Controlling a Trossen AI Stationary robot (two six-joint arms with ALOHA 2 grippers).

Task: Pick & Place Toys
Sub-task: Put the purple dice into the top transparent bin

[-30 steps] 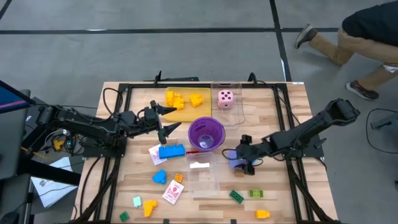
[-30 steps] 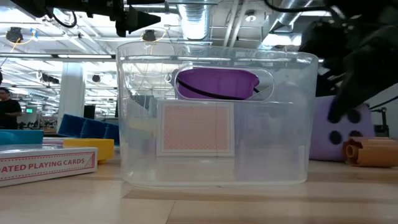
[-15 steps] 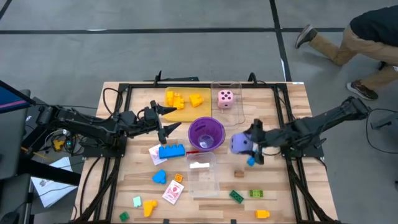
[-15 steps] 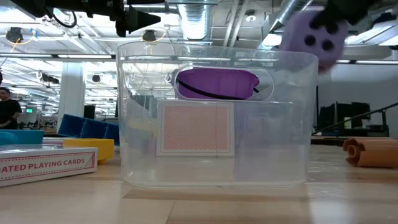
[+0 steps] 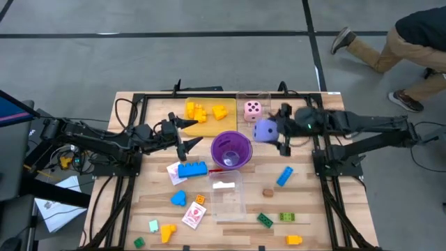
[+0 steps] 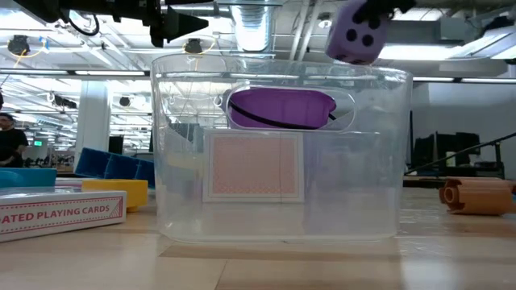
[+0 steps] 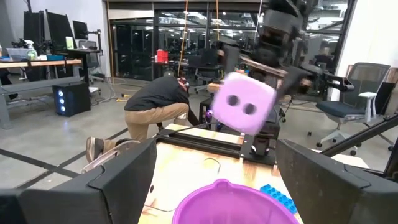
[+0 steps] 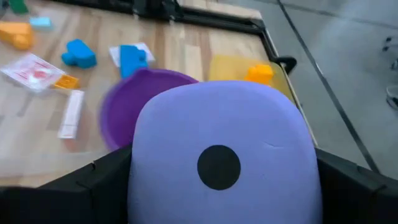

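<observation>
My right gripper is shut on the purple dotted die, held in the air just to the far right of the purple translucent cup. The die also shows in the low view and in the left wrist view. My left gripper is open and empty, in the air left of the cup. The pink die sits in a clear tray at the far edge. Yellow bricks lie on the yellow tray. My right gripper pinches the purple die by two opposite faces between its two fingers. The fingers come slanting down from the table's right side. The die is lifted clear of the table, with a one-dot face toward the wrist camera.
A clear tray with a white piece stands near the cup. A long blue brick, a blue brick, green bricks, white-red cards and other small pieces lie about the near half. A person crouches beyond the far right corner.
My right gripper has lifted the purple die off the table and carried it up and toward the far edge, from the near right of the cup to beside the cup's far right. A blue brick where the gripper stood now lies uncovered.
</observation>
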